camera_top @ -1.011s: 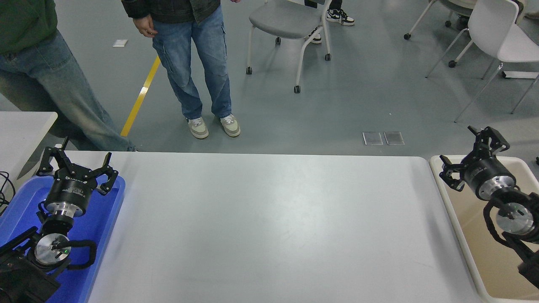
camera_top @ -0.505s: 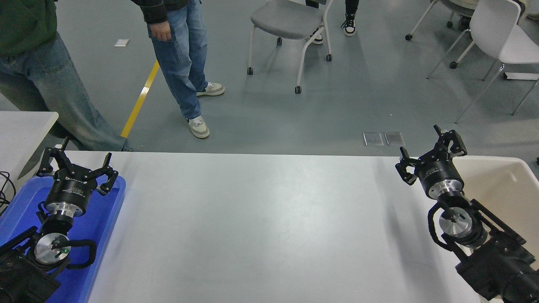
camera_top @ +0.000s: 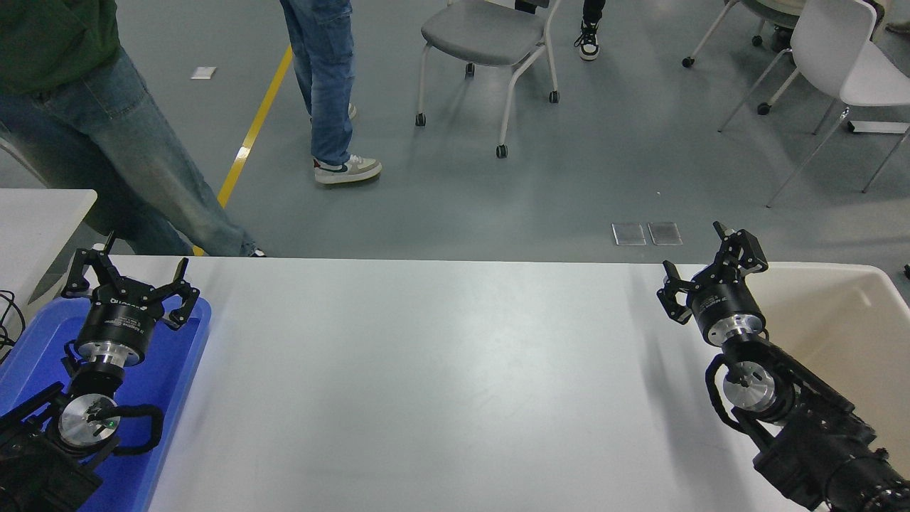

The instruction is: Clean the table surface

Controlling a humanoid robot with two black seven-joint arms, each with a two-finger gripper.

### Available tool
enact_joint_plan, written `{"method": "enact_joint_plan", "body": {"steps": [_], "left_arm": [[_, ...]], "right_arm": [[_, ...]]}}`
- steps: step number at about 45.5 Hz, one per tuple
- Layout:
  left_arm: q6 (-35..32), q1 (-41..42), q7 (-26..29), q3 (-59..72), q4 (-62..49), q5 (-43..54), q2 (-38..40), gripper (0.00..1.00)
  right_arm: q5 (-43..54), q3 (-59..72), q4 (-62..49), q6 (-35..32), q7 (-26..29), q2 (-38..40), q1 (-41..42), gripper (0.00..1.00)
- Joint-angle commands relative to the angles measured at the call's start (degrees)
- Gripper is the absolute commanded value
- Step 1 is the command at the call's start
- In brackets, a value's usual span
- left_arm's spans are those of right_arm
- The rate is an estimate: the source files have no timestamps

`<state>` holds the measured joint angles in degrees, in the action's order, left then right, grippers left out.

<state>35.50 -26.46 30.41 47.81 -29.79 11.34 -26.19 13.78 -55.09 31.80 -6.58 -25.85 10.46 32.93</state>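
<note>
The table surface (camera_top: pixel 441 384) is a wide white-grey top filling the lower part of the head view, with nothing lying on it. My right gripper (camera_top: pixel 707 267) hovers open over the table's far right corner, just left of the beige tub, with nothing between its fingers. My left gripper (camera_top: pixel 128 281) is parked open at the lower left, above the blue tray.
A blue tray (camera_top: pixel 178 370) lies at the table's left end. A beige tub (camera_top: pixel 853 313) stands off the right end. A smaller white table's corner (camera_top: pixel 43 213) shows at the left. Three persons' legs (camera_top: pixel 327 85) and rolling chairs (camera_top: pixel 490 35) are on the floor beyond.
My right arm has swung left, from over the beige tub to over the table's right end. The left arm has not moved. The person in jeans has walked away from the table.
</note>
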Motion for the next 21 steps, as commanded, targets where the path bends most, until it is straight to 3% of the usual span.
{"method": "enact_joint_plan", "body": {"steps": [1,21], "left_arm": [[0.0,0.0,0.0,0.0,0.0,0.0,0.0,1.0],[0.0,0.0,0.0,0.0,0.0,0.0,0.0,1.0]], "right_arm": [[0.64,-1.42,-2.97,0.17,-0.34,-1.49,1.26,1.0],[0.64,-1.87,-5.96,0.17,-2.45,-1.58,2.75,1.0]]}}
